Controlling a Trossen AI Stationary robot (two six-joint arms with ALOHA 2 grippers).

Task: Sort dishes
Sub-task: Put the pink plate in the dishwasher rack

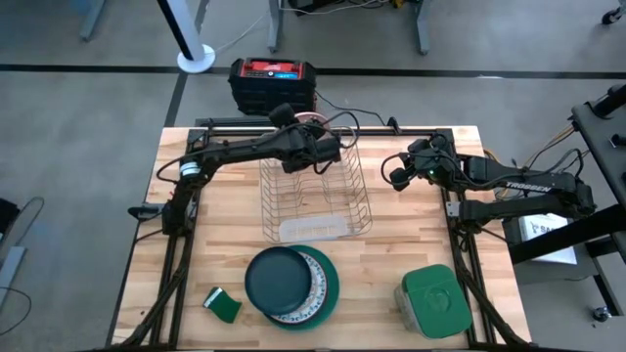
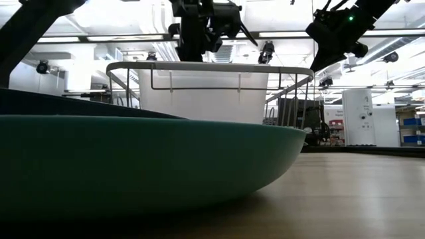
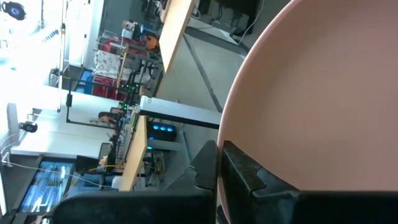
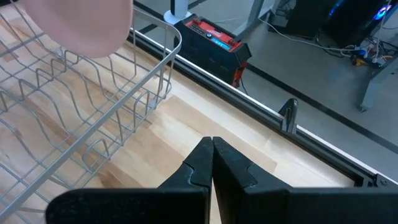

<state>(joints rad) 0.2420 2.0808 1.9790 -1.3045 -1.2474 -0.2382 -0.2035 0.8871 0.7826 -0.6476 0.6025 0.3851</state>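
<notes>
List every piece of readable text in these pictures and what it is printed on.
"TROSSEN": white letters on the right arm, in the high view.
Label on the red-and-black box beyond the table: too small to read.
Paper sheet beside the right arm: print too small to read.
Nothing else carries legible text.

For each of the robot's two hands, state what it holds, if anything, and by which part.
The left hand grips the salmon-pink plate by its rim, over the wire dish rack. The right hand is shut and holds nothing.
</notes>
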